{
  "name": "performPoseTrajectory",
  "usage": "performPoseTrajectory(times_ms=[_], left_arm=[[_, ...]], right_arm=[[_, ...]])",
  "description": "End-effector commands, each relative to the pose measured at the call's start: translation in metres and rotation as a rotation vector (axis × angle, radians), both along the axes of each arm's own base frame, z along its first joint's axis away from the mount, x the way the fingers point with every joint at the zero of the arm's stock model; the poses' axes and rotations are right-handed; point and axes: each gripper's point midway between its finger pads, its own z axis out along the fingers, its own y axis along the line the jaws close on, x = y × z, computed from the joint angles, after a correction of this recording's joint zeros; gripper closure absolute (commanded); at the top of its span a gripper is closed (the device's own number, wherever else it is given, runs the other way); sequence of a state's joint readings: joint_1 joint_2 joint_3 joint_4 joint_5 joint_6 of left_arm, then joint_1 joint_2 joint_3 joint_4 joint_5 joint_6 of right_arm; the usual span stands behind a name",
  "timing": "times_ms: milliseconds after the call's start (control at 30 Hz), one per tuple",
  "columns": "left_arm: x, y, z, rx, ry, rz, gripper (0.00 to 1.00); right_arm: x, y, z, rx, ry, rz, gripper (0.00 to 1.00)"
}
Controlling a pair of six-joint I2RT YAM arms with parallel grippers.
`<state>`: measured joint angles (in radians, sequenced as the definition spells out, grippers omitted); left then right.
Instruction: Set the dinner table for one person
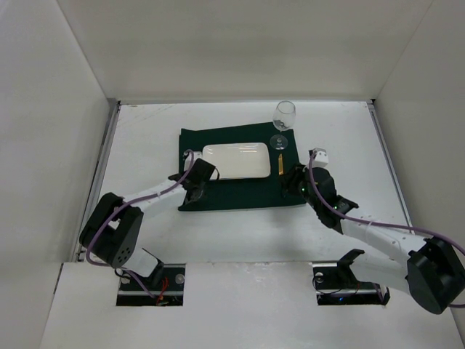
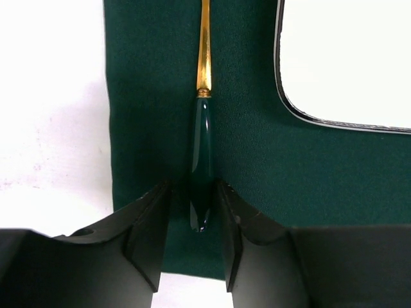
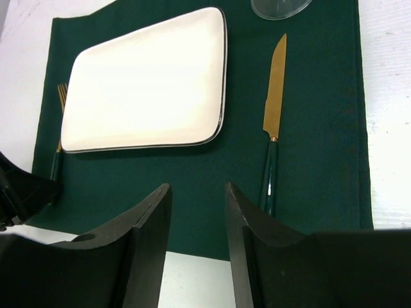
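On the white dinner table (image 1: 145, 138) lies a dark green mat (image 1: 240, 193) with a white rectangular plate (image 1: 236, 160) on it. A gold fork with a dark green handle (image 2: 201, 147) lies on the mat left of the plate. My left gripper (image 2: 192, 192) is open, its fingers either side of the handle's end with small gaps. A gold knife with a green handle (image 3: 275, 96) lies right of the plate. My right gripper (image 3: 198, 192) is open and empty over the mat's near edge, just left of the knife handle. A wine glass (image 1: 285, 116) stands at the mat's back right.
Metal side rails (image 1: 105, 160) run along the table's left and right edges, and white walls enclose it. The left gripper (image 1: 195, 182) and the right gripper (image 1: 294, 182) sit at opposite near corners of the mat. The glass's base (image 3: 279, 6) is just beyond the knife tip.
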<state>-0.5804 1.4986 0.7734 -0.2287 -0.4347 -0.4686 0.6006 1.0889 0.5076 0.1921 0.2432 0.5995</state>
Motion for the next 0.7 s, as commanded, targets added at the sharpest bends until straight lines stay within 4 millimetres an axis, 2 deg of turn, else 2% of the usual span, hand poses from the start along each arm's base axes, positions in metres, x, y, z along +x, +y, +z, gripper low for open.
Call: performPoseTrajectory(times_ms=[0, 167, 333, 400, 500, 600, 667], left_arm=[[0.001, 0.003, 0.024, -0.034, -0.074, 0.018, 0.66], [0.001, 0.003, 0.049, -0.096, -0.150, 0.034, 0.65], [0.001, 0.001, 0.082, -0.203, -0.262, 0.070, 0.64], [0.000, 0.003, 0.098, -0.264, -0.323, 0.098, 0.64], [-0.005, 0.021, 0.112, -0.308, -0.396, 0.181, 0.64], [-0.015, 0.053, 0.118, -0.330, -0.461, 0.310, 0.63], [-0.026, 0.074, 0.116, -0.343, -0.481, 0.394, 0.61]], right_arm=[[0.006, -0.005, 0.018, 0.031, -0.062, -0.034, 0.54], [0.004, -0.017, 0.031, 0.056, -0.111, -0.076, 0.47], [0.007, -0.039, 0.032, 0.064, -0.131, -0.165, 0.42], [0.009, -0.054, 0.033, 0.076, -0.143, -0.225, 0.40], [0.008, -0.086, 0.034, 0.114, -0.167, -0.353, 0.36], [0.003, -0.120, 0.037, 0.171, -0.207, -0.478, 0.34], [-0.001, -0.137, 0.041, 0.204, -0.231, -0.536, 0.33]])
